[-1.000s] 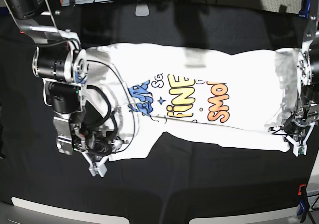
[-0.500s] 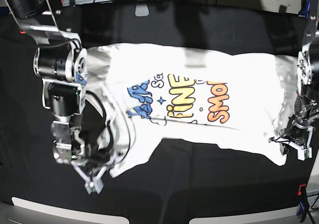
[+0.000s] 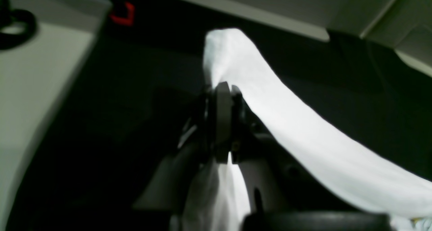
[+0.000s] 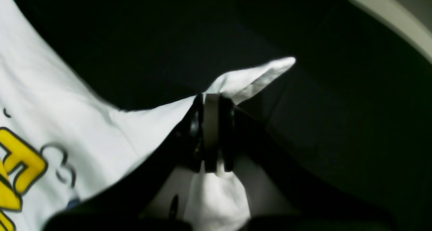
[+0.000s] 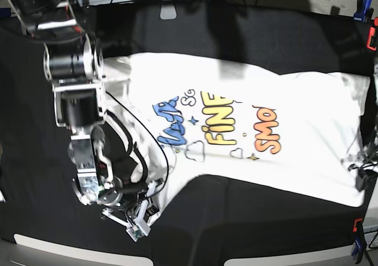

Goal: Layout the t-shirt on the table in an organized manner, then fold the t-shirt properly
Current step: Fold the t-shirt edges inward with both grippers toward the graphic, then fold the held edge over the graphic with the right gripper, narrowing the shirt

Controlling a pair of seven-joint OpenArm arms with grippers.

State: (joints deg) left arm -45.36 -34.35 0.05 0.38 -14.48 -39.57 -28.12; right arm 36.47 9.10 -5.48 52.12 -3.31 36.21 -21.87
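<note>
Both arms have dragged the t-shirt (image 5: pixel 248 130) toward the near counter (image 5: pixel 236 29) edge; left gripper (image 3: pixel 221 89) and right gripper (image 4: pixel 212 99) pinch corners; spreading continues, folding remains.

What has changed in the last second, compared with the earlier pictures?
The right gripper moved toward the near table edge, pulling the t-shirt with it. The right gripper, open a second ago, closed its jaws on the shirt's corner. The left gripper shifted outward, almost leaving the base view, jaws still clamped on cloth. The print looks flatter now. The table stayed as it was.
</note>
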